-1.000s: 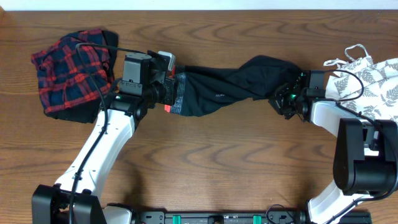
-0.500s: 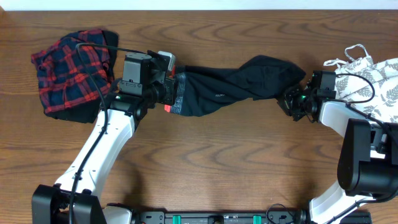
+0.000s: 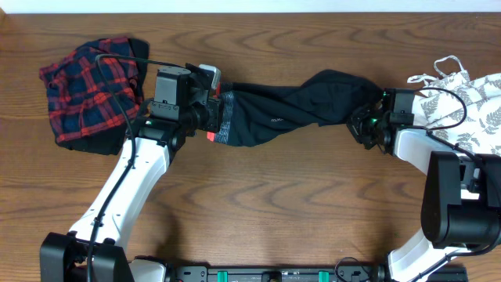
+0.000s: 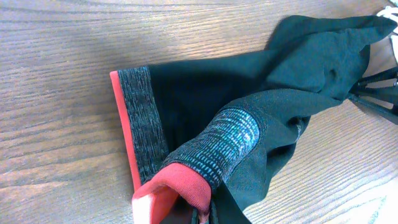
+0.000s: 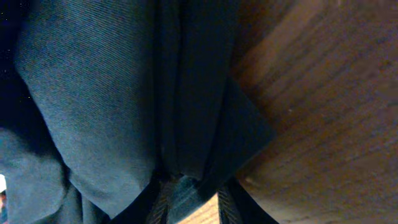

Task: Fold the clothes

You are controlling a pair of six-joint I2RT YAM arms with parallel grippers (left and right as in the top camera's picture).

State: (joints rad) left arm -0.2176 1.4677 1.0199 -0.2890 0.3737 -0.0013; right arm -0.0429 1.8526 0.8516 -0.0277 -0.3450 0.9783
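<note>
The black leggings lie stretched across the table between my two grippers. My left gripper is shut on the grey-and-coral waistband, whose folded red edge sits right at the jaws of that gripper. My right gripper is at the leg end, where bunched black fabric fills the gap between its narrowly parted fingers. A red-navy plaid piece lies crumpled at the far left. The white leaf-print top lies at the right edge.
The wooden table carries all three garments along its far half. A black cable loops over the plaid piece to the left arm. The right arm's base stands at the near edge of the table.
My right gripper shifted a little to the right, then came back left to the leggings' end. The left arm and the garments have not moved.
</note>
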